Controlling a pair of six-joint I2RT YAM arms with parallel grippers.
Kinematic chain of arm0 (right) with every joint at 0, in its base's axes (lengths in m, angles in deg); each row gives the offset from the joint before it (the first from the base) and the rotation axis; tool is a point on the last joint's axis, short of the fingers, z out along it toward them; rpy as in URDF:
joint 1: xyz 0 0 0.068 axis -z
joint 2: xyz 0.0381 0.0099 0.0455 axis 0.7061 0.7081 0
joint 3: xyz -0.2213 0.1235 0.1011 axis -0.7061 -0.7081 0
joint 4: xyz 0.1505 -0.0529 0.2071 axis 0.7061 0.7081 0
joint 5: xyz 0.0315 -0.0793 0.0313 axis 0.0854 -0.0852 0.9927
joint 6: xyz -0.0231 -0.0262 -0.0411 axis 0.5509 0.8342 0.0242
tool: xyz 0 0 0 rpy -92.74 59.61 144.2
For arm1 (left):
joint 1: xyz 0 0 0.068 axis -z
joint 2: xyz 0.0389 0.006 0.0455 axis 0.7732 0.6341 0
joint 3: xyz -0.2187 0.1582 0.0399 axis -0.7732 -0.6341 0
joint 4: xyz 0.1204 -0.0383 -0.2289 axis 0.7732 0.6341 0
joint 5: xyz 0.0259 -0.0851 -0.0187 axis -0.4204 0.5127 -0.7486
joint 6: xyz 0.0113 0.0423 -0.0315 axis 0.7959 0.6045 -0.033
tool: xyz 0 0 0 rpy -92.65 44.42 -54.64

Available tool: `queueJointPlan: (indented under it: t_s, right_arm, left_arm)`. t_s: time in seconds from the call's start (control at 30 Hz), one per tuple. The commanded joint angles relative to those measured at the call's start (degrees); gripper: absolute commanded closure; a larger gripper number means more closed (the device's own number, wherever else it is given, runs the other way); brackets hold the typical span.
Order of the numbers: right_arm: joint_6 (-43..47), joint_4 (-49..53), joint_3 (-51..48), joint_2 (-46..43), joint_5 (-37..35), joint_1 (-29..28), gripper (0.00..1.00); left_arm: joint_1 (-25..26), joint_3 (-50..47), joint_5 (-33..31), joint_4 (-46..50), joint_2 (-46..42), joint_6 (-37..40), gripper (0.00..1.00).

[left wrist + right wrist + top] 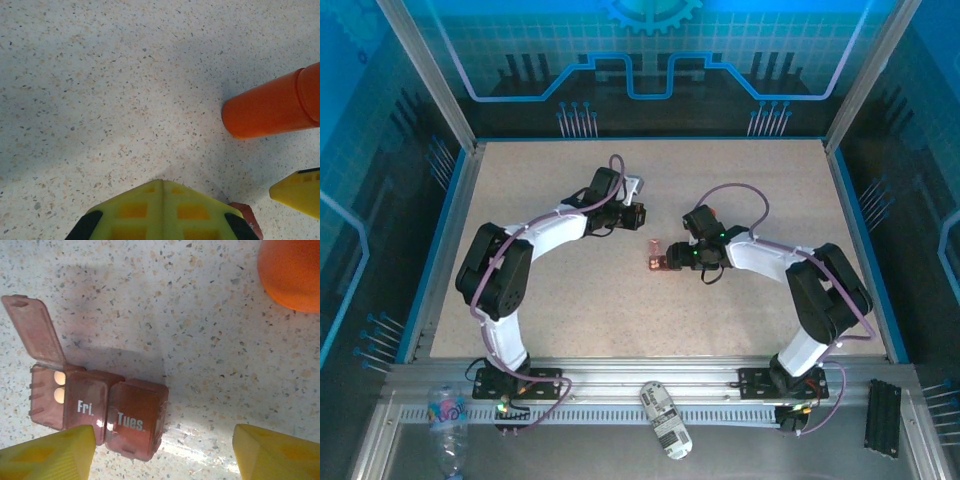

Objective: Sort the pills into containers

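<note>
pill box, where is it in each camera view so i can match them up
top external: pill box at the table's centre, just left of the right pincer.
left wrist: a maroon corner at the bottom edge, right of the shut left pincer, probably it.
right wrist: lower left, one lid open.
shared landmark: orange bottle, right edge in left wrist, top right corner in right wrist.

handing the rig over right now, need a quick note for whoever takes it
Left gripper: fingers shut, empty, over the table beside the orange bottle.
Right gripper: open, empty, poised over the pill box.
Done: two pale pills lie in the box's open end cell; Fri. and Tues. lids shut.
Left: further sorting; how many pills are yet to go cannot be told.
</note>
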Motion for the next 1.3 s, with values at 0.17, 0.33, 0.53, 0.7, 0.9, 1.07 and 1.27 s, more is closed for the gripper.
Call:
queueJointPlan:
  t_s: [0.17,0.33,0.53,0.7,0.9,1.07,1.27]
  right_arm:
    - [-0.8,0.5,1.1,2.3,-1.6,-0.2,0.27]
    - [-0.8,0.4,1.0,2.8,-1.6,-0.2,0.27]
    - [-1.0,0.3,0.8,2.9,-1.6,-0.3,0.27]
    - [-0.9,0.3,0.7,2.9,-1.7,-0.3,0.26]
    - [-1.1,0.3,0.6,3.0,-1.6,-0.2,0.26]
    - [-1.0,0.3,0.9,3.1,-1.4,-0.3,0.26]
    - [-1.2,0.5,1.3,3.3,-1.3,-0.3,0.27]
  left_arm:
    - [0.6,3.6,2.9,2.4,3.0,-1.5,1.0]
    - [1.0,5.3,3.4,4.3,4.6,-1.6,1.0]
    - [1.5,8.0,3.3,7.8,6.8,-1.0,1.0]
    - [1.9,10.7,3.0,11.5,9.0,-0.6,1.0]
    - [2.2,12.8,3.0,14.3,10.8,0.0,1.0]
    - [2.3,13.5,3.3,15.2,11.8,0.1,1.0]
    - [2.4,13.5,3.8,15.9,12.2,0.5,1.0]
